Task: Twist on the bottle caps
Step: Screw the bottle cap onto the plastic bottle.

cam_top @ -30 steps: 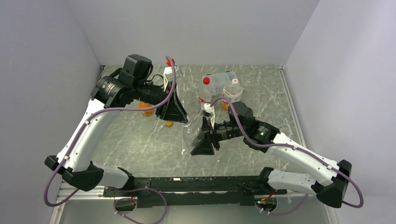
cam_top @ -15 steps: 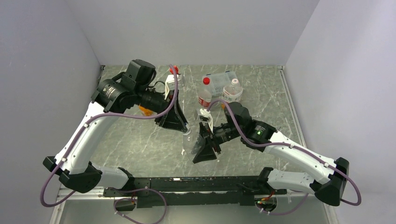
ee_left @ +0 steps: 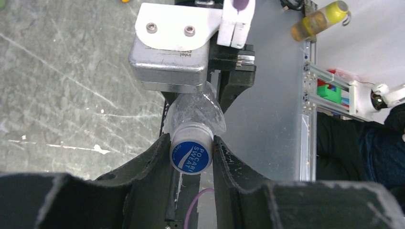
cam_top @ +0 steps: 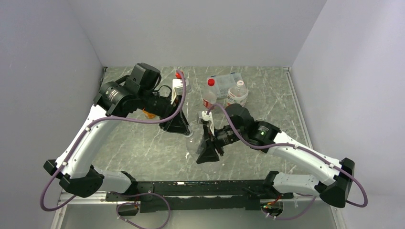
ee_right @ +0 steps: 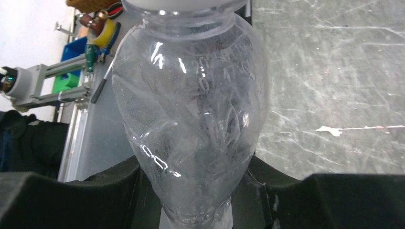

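Since a second ago we see the left arm come down and inward from 10 o'clock and the right arm swing its wrist toward it, so both now meet just short of the middle of the grey-green marbled tabletop (cam_top: 138,148). Between them is the crumpled clear plastic bottle (ee_right: 191,119), its neck pointing toward 10 o'clock in the top view. The right gripper (ee_right: 193,164) pinches the bottle's lower body, a finger pressed on each side. The left gripper (ee_left: 191,143) pinches the blue round plastic screw cap (ee_left: 191,156), which sits on the bottle's neck; whether it is threaded home we cannot tell. At 12 to 1 o'clock, well apart from the grippers, stand a red-capped clear bottle with a red label (cam_top: 209,97) and a white-labelled clear bottle (cam_top: 237,93), both just in front of the flat clear compartment box (cam_top: 224,78). At 10 o'clock a squat bottle of orange liquid (cam_top: 149,113) shows partly behind the left arm.
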Robot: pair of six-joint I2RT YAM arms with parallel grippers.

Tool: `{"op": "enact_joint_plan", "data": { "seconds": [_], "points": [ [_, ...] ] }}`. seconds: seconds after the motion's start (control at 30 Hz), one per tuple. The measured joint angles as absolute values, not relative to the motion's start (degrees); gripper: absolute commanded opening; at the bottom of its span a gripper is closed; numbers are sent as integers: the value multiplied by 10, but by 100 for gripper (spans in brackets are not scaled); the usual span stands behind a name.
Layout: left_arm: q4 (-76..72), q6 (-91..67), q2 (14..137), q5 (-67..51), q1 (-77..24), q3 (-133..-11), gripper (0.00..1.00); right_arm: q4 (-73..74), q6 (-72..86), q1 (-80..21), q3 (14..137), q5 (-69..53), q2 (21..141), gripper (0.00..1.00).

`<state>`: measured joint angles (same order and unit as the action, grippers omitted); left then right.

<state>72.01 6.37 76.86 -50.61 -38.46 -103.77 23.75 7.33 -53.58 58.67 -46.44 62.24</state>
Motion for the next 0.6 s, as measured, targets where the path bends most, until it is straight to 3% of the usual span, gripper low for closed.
{"op": "enact_joint_plan", "data": {
  "seconds": [0.33, 0.6],
  "points": [
    [738, 51, 767, -434, -386, -1038, 0, 269, 33, -558, 606, -361, 640, 28],
    [731, 31, 766, -394, -387, -1046, 38, 260, 29, -564, 607, -313, 641, 28]
  ]
}}
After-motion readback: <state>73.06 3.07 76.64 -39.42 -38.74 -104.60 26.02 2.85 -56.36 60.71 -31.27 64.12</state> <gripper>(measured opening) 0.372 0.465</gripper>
